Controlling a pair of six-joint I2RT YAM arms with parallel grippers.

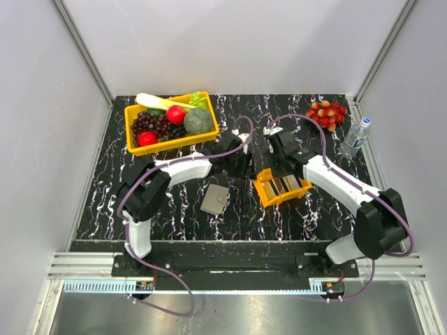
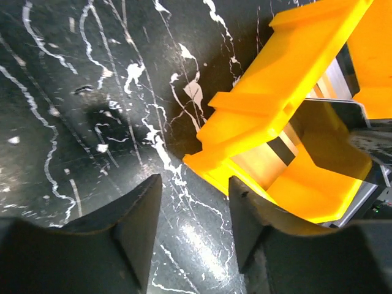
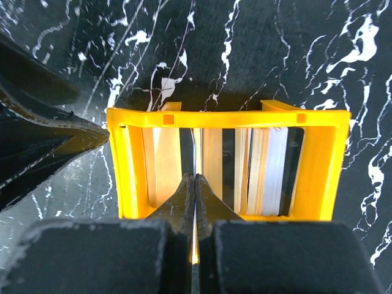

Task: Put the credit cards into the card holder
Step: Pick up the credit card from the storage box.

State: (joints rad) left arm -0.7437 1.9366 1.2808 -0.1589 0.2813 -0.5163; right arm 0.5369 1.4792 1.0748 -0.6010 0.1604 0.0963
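Note:
The credit cards (image 3: 263, 168) stand on edge in a small orange tray (image 3: 226, 117) near the table's middle. My right gripper (image 3: 195, 177) reaches into the tray from above, shut on the edge of one thin silvery card (image 3: 195, 147). Just left of the tray's corner, my left gripper (image 2: 195, 184) is open over bare table with nothing between its fingers. The tray (image 2: 288, 79) and a tan card (image 2: 263, 162) fill that view's right side. The card holder (image 1: 215, 199) lies closed and flat, left of the tray (image 1: 269, 192), apart from both grippers (image 1: 246, 166) (image 1: 281, 171).
A large yellow bin (image 1: 167, 143) of fruit and vegetables stands at the back left. A bunch of red fruit (image 1: 325, 113) and a water bottle (image 1: 355, 137) are at the back right. White walls enclose the black marbled table on three sides.

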